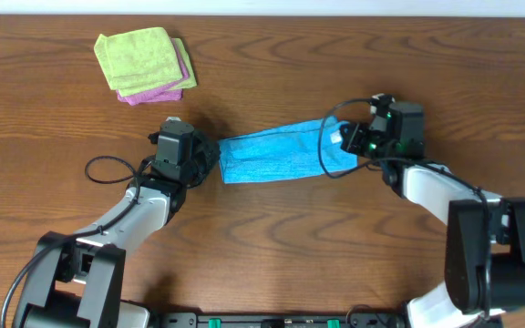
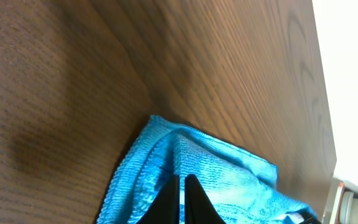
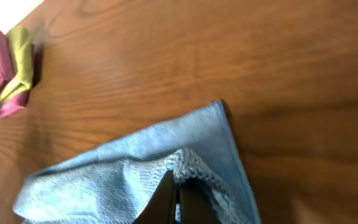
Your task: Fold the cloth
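Note:
The sky-blue cloth (image 1: 276, 153) is stretched in a narrow band across the middle of the table between my two grippers. My left gripper (image 1: 210, 162) is shut on the cloth's left end; in the left wrist view its black fingers (image 2: 183, 186) pinch the blue fabric (image 2: 222, 168). My right gripper (image 1: 346, 138) is shut on the cloth's right end, where a small white tag shows; in the right wrist view its fingers (image 3: 176, 186) pinch a raised hemmed edge of the cloth (image 3: 123, 174).
A folded lime-green cloth (image 1: 139, 56) lies on a folded pink-purple cloth (image 1: 167, 89) at the back left, also seen in the right wrist view (image 3: 5, 71). A black cable (image 1: 108, 169) loops beside the left arm.

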`<state>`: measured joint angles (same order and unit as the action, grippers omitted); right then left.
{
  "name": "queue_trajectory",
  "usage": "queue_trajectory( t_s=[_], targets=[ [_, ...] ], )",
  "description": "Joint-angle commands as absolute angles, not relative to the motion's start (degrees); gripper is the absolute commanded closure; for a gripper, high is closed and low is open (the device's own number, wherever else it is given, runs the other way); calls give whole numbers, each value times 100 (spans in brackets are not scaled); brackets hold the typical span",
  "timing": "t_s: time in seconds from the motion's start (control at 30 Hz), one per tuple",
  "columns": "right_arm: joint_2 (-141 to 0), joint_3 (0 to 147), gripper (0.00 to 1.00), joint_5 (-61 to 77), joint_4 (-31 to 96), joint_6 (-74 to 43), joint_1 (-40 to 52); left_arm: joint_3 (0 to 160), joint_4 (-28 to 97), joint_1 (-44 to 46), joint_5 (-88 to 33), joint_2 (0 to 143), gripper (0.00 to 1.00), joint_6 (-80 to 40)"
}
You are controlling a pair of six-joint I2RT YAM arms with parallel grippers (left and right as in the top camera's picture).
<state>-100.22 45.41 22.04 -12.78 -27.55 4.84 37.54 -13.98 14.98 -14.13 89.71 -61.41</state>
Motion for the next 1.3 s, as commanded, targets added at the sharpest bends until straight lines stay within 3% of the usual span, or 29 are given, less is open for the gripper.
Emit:
queue_trajectory(
  t_s=[0.0,0.13,0.27,0.47,0.63,0.87,1.27],
  targets=[
    [-10106,4720,80,2080,-1291,-2606,611,3852,-1404,1463,-1332,9030,94,-6018],
    [-10103,4748,55,2152,-1253,-2611,604,3854,-1404,1463,-1361,9019,92,-6018],
    [-10003,4860,38,2158,-779,-2598,574,3892,-1402,1457,-1500,9019,90,-5972],
    [-9553,4904,32,2115,-167,-2434,445,4185,-1310,1452,-1887,8989,84,-5640],
    [-9052,4904,23,2099,331,-2436,338,4523,-565,1455,-1944,8989,69,-5330],
    [-8565,4906,23,2169,871,-2484,340,4580,-1,1470,-1686,8991,54,-5225],
    [-8195,4906,26,2279,996,-2526,340,4580,-969,1542,-2324,10095,55,-5907]
  ],
)
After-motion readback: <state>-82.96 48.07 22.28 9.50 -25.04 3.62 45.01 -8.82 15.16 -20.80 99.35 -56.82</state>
